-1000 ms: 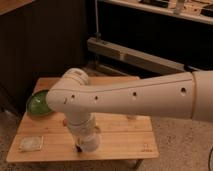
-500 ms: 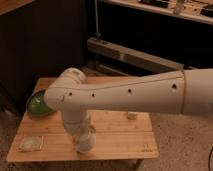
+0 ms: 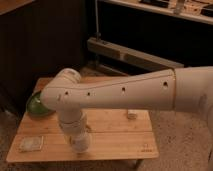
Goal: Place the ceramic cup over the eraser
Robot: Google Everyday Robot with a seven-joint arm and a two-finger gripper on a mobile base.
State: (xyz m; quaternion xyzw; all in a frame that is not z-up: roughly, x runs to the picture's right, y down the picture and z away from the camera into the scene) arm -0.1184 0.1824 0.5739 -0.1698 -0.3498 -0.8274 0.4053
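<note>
My white arm reaches in from the right and bends down over the wooden table. The gripper is at its lower end, well above the table's front left part. A white rounded shape at the gripper may be the ceramic cup, but I cannot tell it apart from the wrist. A small pale block, possibly the eraser, lies on the table right of the arm's lower part, well apart from the gripper.
A green bowl sits at the table's left edge, partly behind the arm. A flat pale square lies at the front left corner. A dark shelf unit with a metal rail stands behind the table.
The arm's elbow and lower part have shifted slightly left and lower over the front of the table. The objects on the table have not moved.
</note>
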